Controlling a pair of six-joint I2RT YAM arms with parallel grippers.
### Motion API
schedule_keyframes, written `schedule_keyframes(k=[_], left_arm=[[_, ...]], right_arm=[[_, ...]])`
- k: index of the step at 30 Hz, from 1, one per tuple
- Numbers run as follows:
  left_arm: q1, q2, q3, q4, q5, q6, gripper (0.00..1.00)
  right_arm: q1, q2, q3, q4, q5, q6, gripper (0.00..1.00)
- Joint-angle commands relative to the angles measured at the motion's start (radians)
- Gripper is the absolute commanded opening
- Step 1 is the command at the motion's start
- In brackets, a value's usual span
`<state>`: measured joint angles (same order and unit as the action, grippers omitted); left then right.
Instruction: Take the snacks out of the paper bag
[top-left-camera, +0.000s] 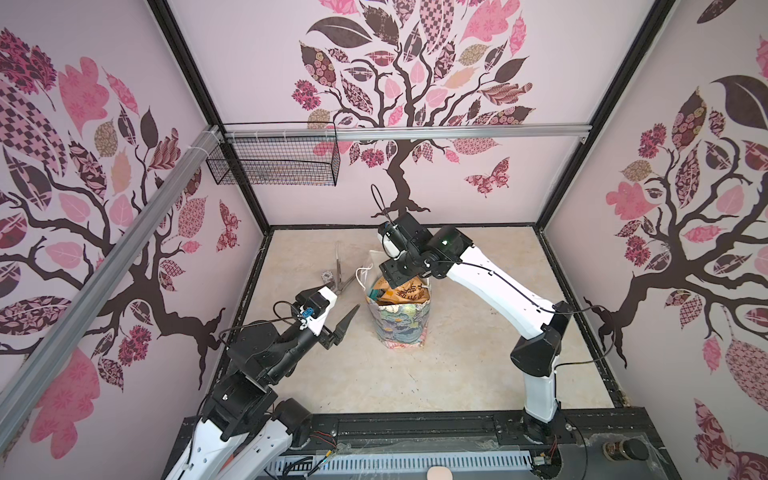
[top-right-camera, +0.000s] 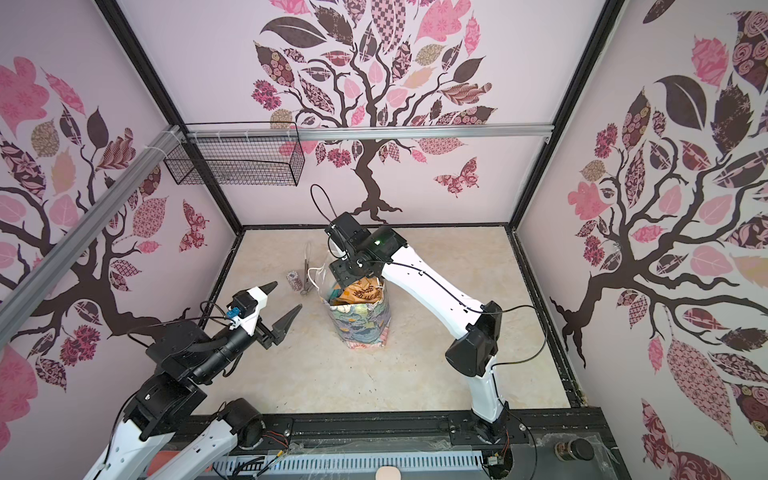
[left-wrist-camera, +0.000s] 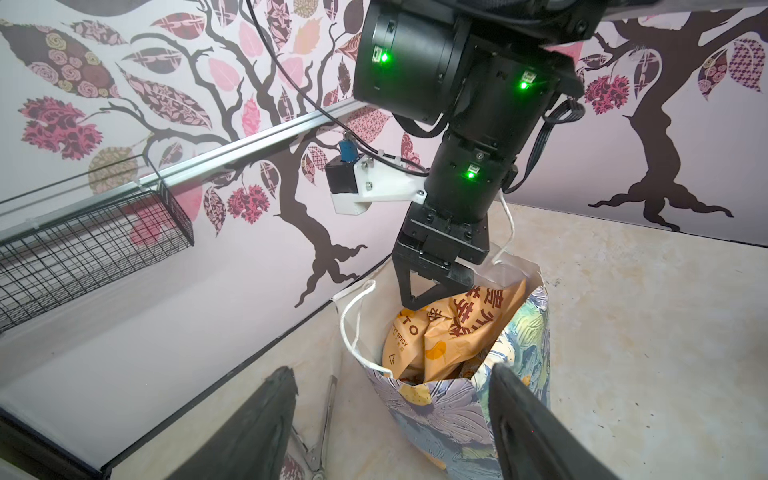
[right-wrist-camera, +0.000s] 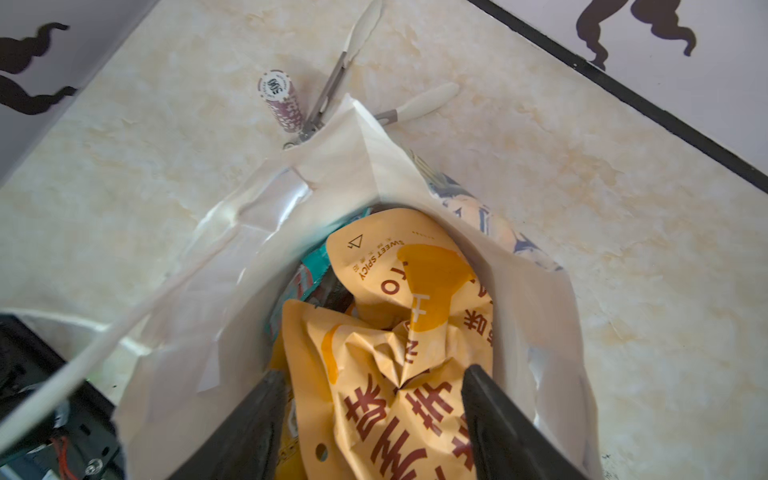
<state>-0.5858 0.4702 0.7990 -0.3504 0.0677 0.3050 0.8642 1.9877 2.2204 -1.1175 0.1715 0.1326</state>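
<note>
Right gripper (right-wrist-camera: 374, 372): gaping astride packet (right-wrist-camera: 415, 270) in bag (right-wrist-camera: 353, 174), holding nothing. Lining up the grab; needing squeezing, then lifting straight.

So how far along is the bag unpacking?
Done: nothing visible. No snack lies on the table, only tongs and a chip stack.
In hand: the right gripper is in the mouth of the paper bag, fingers straddling the orange packet; grip unclear. The left gripper hangs open and empty beside the bag.
To do: every packet, including a teal packet lower down.
</note>
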Motion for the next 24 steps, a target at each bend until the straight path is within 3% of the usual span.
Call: schedule_keyframes(k=[1, 10, 24], left_arm=[[0.001, -0.016, -0.033, 0.043, -0.002, 0.014, 0.76], [0.001, -0.013, -0.042, 0.050, 0.025, 0.007, 0.76], [0.001, 0.001, -0.053, 0.059, 0.022, -0.003, 0.73]], right_arm=[[-0.001, 0.066, 0.033, -0.028, 0.096, -0.037, 0.69], [0.001, 0.139, -0.006, 0.047, 0.123, -0.059, 0.67], [-0.022, 0.109, -0.196, 0.204, 0.102, -0.028, 0.45]])
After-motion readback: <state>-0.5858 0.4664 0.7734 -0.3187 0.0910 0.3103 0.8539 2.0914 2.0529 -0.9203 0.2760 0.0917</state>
